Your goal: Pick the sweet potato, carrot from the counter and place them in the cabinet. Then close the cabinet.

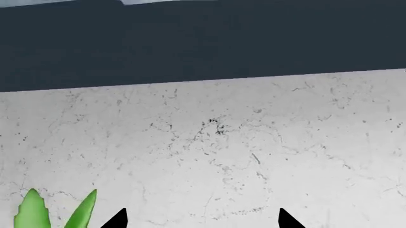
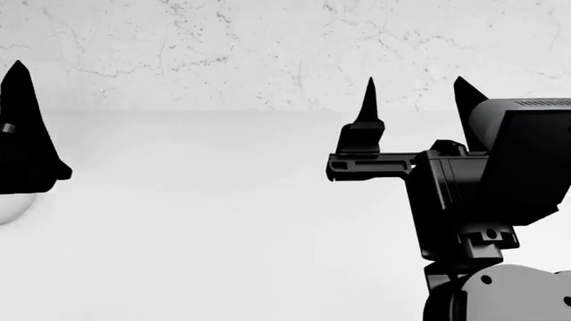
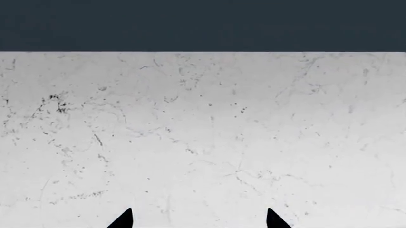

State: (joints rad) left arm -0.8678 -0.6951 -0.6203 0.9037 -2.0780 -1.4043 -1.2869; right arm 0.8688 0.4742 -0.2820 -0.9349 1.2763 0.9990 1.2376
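Note:
The sweet potato, the carrot and the cabinet are out of view in all three views. The white counter (image 2: pixel 223 221) fills the lower head view below a marbled wall (image 2: pixel 267 47). My right gripper (image 2: pixel 415 93) hovers above the counter at the right, open and empty. In its own wrist view the right gripper (image 3: pixel 199 219) faces the marbled wall with its tips wide apart. My left gripper (image 1: pixel 203 219) is open too, with nothing between its tips. Only one of its black fingers (image 2: pixel 20 134) shows at the head view's left edge.
A dark blue-grey band (image 1: pixel 203 42) runs above the marbled wall (image 1: pixel 222 142) in the left wrist view, and the same band (image 3: pixel 203 23) shows in the right wrist view. Two green pointed leaves (image 1: pixel 57 211) poke in beside the left gripper's fingertip.

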